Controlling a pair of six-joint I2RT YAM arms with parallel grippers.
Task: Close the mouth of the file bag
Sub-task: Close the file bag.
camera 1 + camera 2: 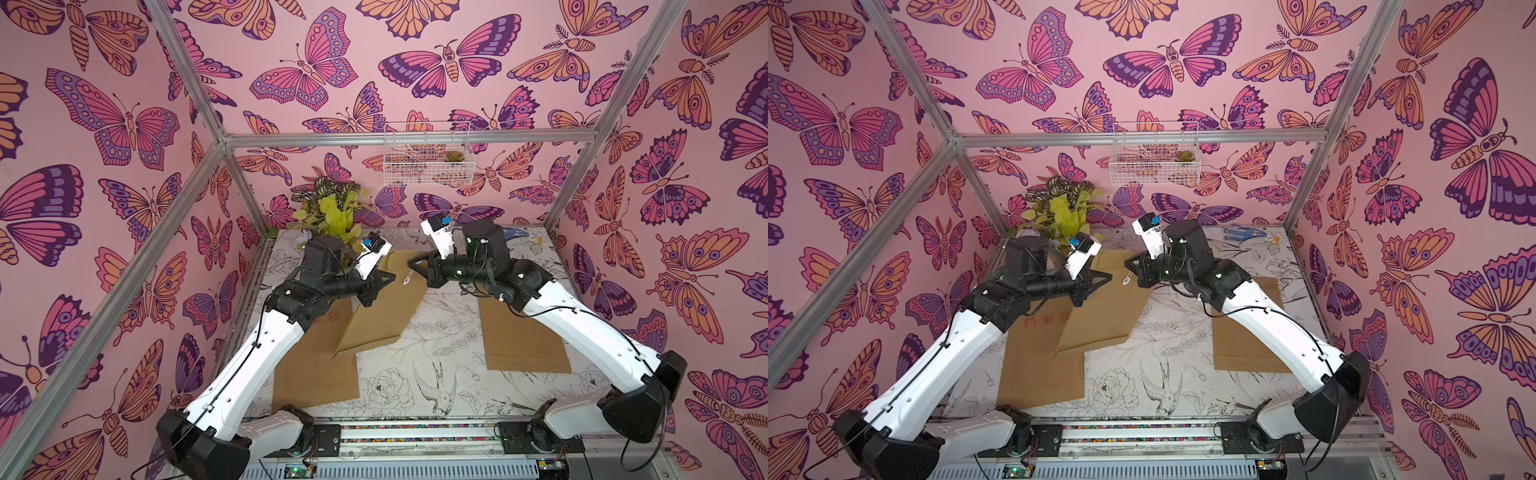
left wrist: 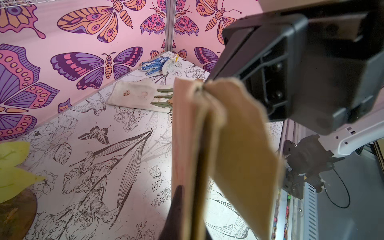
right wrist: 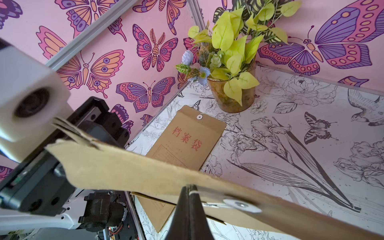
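Note:
A brown paper file bag hangs tilted between my two arms, its lower end on the table. My left gripper is shut on one edge of the bag. My right gripper faces it at the bag's mouth, shut on the thin white string at the flap's edge. The string's white disc sits on the flap beside those fingers. The inside of the mouth is hidden.
Two more file bags lie flat: one under my left arm, one under my right arm. A potted plant stands at the back left. Gloves lie at the back right. A wire basket hangs on the rear wall.

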